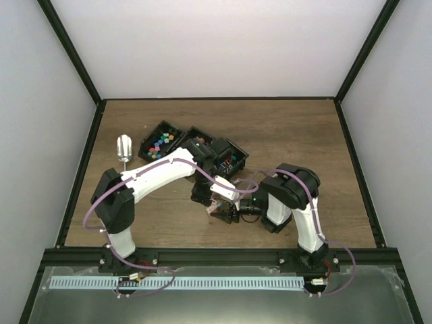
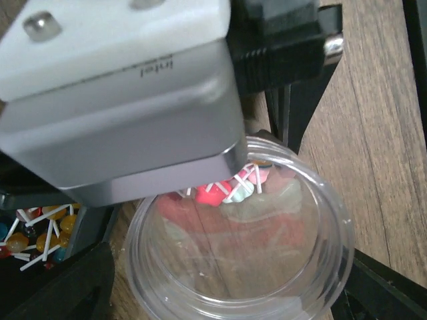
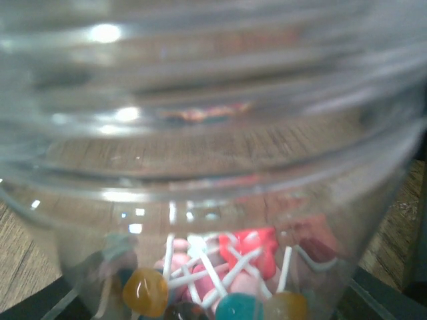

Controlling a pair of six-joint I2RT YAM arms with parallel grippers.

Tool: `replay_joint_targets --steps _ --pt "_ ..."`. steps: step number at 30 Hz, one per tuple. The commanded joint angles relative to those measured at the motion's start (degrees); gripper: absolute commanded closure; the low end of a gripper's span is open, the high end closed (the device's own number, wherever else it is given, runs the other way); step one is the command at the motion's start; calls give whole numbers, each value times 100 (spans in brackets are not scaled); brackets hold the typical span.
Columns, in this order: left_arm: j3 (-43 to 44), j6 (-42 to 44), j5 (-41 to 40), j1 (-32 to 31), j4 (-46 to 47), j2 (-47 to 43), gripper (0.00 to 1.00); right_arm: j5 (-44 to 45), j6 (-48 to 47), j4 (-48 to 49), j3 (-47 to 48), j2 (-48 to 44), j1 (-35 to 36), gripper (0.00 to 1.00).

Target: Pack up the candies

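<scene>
top external: fixed, high above and behind both arms, tilted down and forward. left arm base [image 1: 118,260] and right arm base [image 1: 312,262] at the bottom edge. Whole table [image 1: 290,128] in frame, far off.
left wrist: steep look down into the mouth of the clear jar [image 2: 333,220], very near. Upper half blocked by a silver camera housing [image 2: 120,100]. Wood strip at right.
right wrist: roughly level, side-on to the jar wall, so near that it blurs and fills the frame. Wood seen through the plastic.
shared, wrist to wrist: same jar, same candies [image 2: 223,192] at its bottom, one view from above, one from the side.
shared, top to wrists: mid-table where both wrists meet. Jar too small to make out there.
</scene>
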Motion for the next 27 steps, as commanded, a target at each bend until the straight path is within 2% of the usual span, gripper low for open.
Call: replay_joint_targets --steps 1,7,10,14,20,24,27 --pt "155 -147 -213 41 56 79 11 -126 -42 2074 -56 1 43 31" --pt "304 -1003 225 98 182 -222 6 -108 -71 2074 -67 -9 46 25" --pt "113 -1331 628 98 142 -573 0 -95 -50 2074 -60 -24 43 21" --pt "-289 -2065 1140 81 200 -905 0 -82 6 2075 -71 -74 43 17" --pt "-618 -3846 784 123 922 -949 6 67 99 2074 -131 -252 43 10" --pt "-906 -4885 558 125 1229 -1104 7 129 352 2074 -152 -414 33 11" --pt "-1158 -5194 563 91 1352 -1302 7 207 635 2074 -75 -428 37 14"
